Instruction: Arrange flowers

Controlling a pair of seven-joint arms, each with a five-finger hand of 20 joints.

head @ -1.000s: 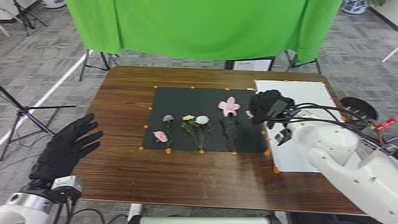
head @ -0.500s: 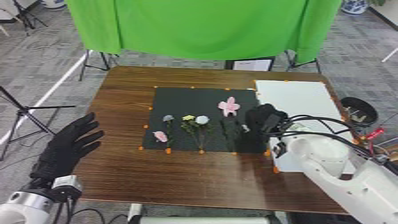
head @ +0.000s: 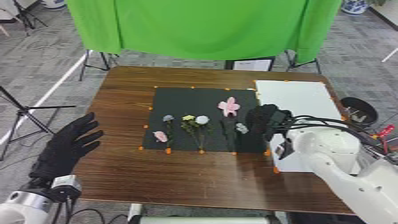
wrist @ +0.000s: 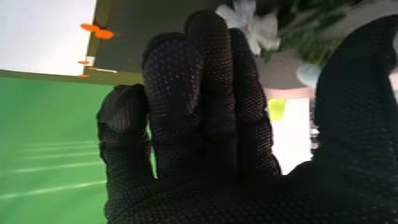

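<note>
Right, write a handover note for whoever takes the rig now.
Left hand: open, at the table's left side.
Right hand: open, beside the pale flower; can't tell if they touch.
Flowers: on the black mat, blue, yellow, white, small pink and large pink.
Done: all six lie on the mat, loosely spread.
Left: probably settling the pale flower, then any tidying.

A green cloth (head: pixel 204 27) that hung beyond the brown wooden table (head: pixel 169 182), a black tripod (head: pixel 26 107) that stood on grey carpet (head: pixel 53 65) at the left, a blue-and-white pot (head: pixel 355 6) that sat at the far right.
</note>
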